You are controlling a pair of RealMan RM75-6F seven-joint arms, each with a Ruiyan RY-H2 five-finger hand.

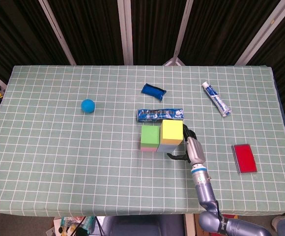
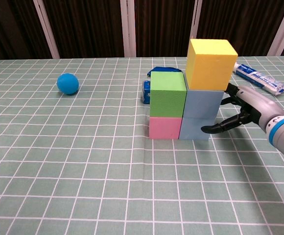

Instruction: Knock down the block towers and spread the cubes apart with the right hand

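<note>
Right hand (image 2: pixel 242 110) sits beside the taller tower, fingers spread and holding nothing; its fingertips (image 2: pixel 228 89) reach the tower's right face, though contact cannot be confirmed. That tower has a yellow cube (image 2: pixel 210 57) on two blue cubes (image 2: pixel 201 115). Touching its left side, a green cube (image 2: pixel 167 94) rests on a pink cube (image 2: pixel 164 128). Both towers stand upright near the middle of the table (image 1: pixel 59 147).
</note>
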